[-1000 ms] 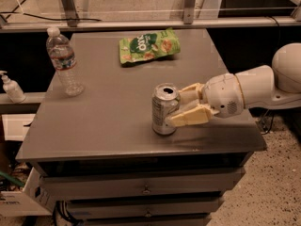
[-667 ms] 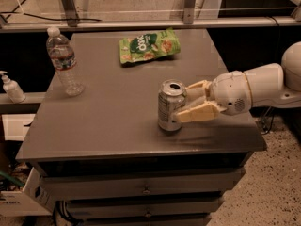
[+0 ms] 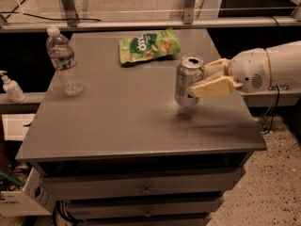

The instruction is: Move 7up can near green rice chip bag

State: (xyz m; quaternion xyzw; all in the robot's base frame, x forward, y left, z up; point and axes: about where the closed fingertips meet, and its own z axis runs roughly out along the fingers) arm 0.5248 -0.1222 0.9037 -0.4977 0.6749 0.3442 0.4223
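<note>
The 7up can [image 3: 186,80], silver with an open pull-tab top, is held upright a little above the grey table top [image 3: 117,121], right of centre. My gripper [image 3: 202,79] reaches in from the right and is shut on the can's right side, with one cream finger [image 3: 214,87] in front and one behind. The green rice chip bag [image 3: 148,44] lies flat at the table's far middle, up and to the left of the can, apart from it.
A clear plastic water bottle [image 3: 64,61] stands near the table's left edge. A small pump bottle [image 3: 11,87] sits on a ledge left of the table. Drawers [image 3: 146,187] are below the top. A metal rail [image 3: 141,23] runs behind the table.
My gripper has carried the can up off the table and toward the far side, closer to the green bag. The bag and the bottle have not moved.
</note>
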